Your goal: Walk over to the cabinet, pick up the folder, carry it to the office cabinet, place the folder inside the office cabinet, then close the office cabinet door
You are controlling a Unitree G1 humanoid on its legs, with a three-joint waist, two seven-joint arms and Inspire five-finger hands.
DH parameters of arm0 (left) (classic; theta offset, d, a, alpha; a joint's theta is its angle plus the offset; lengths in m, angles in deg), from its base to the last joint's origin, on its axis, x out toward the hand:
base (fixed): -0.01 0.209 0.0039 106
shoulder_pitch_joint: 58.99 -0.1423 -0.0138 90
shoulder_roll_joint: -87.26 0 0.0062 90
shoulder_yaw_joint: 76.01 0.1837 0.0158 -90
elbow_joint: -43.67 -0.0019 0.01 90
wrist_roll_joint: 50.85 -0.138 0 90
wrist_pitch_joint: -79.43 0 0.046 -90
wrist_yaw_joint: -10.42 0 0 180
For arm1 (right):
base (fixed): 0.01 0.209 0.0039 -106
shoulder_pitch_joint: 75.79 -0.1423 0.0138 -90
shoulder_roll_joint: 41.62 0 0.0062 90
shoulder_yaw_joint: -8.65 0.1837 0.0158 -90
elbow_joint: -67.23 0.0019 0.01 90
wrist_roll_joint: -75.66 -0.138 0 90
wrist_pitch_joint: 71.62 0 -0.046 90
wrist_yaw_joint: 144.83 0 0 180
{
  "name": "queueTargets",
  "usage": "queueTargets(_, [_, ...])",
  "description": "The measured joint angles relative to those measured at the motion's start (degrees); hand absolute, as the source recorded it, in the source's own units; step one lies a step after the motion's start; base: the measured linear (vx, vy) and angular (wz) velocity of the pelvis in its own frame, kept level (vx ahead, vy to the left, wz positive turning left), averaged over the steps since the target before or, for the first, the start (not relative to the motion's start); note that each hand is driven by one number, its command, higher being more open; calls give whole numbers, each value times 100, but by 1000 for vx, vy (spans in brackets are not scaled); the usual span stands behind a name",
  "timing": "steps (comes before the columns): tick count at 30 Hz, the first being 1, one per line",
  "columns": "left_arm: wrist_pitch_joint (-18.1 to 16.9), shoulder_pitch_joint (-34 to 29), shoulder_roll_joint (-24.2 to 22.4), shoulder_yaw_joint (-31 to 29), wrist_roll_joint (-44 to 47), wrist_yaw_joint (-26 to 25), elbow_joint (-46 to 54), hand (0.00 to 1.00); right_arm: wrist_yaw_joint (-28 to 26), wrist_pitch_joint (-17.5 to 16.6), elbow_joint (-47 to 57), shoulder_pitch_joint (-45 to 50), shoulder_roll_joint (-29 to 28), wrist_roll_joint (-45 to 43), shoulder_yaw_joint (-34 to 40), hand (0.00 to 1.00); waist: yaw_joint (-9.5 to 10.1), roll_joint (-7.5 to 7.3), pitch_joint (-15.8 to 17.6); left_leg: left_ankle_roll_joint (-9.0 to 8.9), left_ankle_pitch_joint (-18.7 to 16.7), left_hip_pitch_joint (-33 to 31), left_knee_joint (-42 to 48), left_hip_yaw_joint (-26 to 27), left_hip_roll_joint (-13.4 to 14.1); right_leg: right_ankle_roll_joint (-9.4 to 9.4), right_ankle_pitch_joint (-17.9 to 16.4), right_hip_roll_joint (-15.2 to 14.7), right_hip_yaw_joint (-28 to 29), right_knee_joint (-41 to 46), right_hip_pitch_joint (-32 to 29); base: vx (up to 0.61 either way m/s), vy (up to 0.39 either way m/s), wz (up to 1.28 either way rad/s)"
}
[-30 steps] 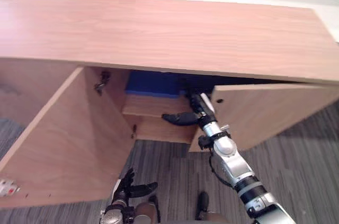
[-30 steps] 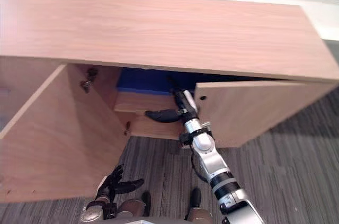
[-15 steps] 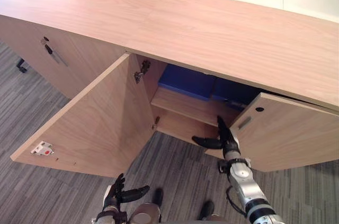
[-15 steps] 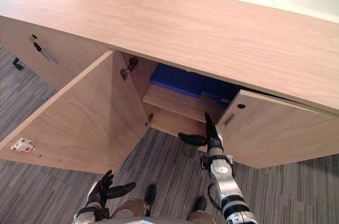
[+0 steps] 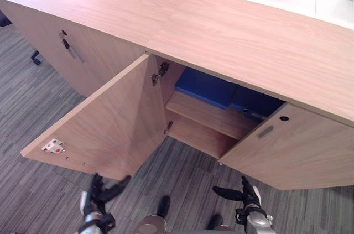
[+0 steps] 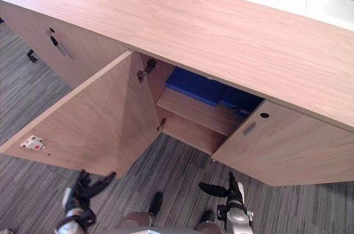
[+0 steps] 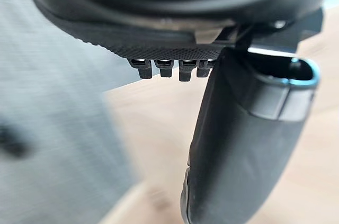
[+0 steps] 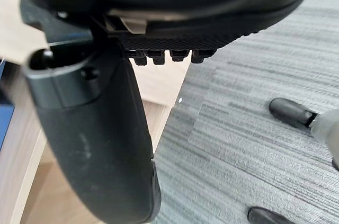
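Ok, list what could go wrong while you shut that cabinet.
Only one door stands open: the left door swung wide, the right door shut. Shutting the left one alone finishes the job.
The open right hand, low near that door's edge, is clear of the shelf.
The blue folder has its right end in shadow and could block the door.

Left hand (image 5: 100, 193) and right hand (image 5: 245, 197) hang low, both splayed, holding nothing.
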Motion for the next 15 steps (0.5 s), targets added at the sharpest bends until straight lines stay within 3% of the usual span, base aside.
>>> queueTargets(5, [-12, -80, 260, -104, 57, -24, 886, 100, 7, 44, -102, 169, 5, -17, 164, 100, 69, 9, 2, -9, 39, 6, -11, -128, 8, -30, -106, 23, -88, 20, 65, -39, -12, 14])
queueTargets(15, [-9, -373, 355, -9, 50, -139, 1082, 100, -167, 128, -166, 375, 0, -15, 264, 100, 96, 23, -8, -106, -67, 124, -23, 323, 220, -110, -124, 214, 410, 8, -21, -7, -14, -21])
